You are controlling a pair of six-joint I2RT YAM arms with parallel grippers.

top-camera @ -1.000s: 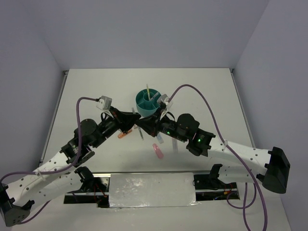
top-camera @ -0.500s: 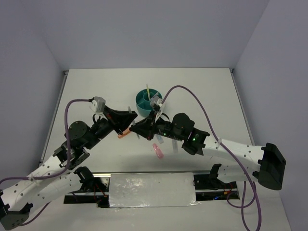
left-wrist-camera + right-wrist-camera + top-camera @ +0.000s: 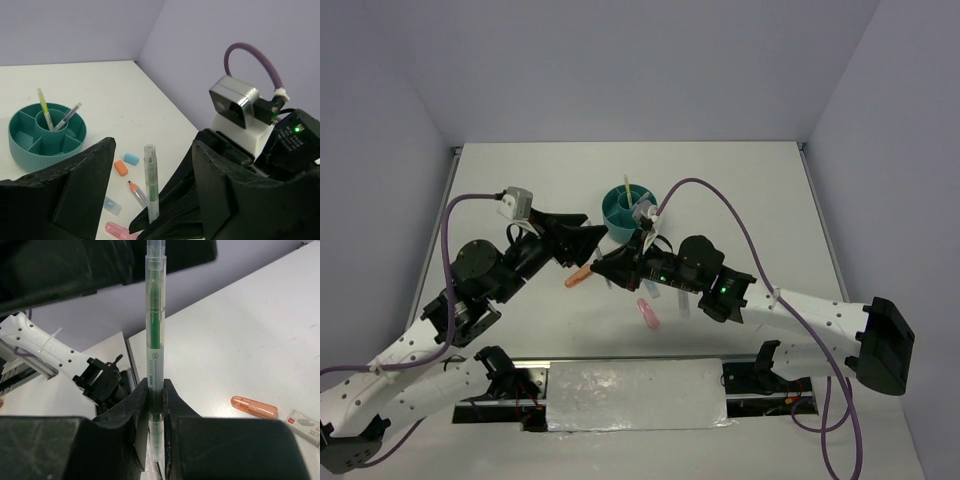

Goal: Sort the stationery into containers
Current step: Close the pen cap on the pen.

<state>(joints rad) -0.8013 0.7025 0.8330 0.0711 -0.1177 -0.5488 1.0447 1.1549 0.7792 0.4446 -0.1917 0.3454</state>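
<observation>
When looking through the right wrist camera, see the green pen (image 3: 154, 315) standing straight up in the air. Pinched near its low end by the right gripper (image 3: 155, 390), jaws shut tight on it. Around the pen's top, find the left gripper (image 3: 152, 150), jaws spread wide, holding nothing, with a gap to the pen on both sides. Not in the teal organizer (image 3: 47, 145), just near it, on the side closer to the arms. Inside the organizer's middle cup, spot a yellow pen (image 3: 44, 107) and a grey pen (image 3: 67, 116), both leaning. Down on the white table (image 3: 740, 190), look for an orange eraser (image 3: 120, 168) just beside a blue eraser (image 3: 131, 159). Near those, find a pencil with an orange tip (image 3: 136, 191), a clear clip (image 3: 112, 205) and a pink cap (image 3: 120, 230).
</observation>
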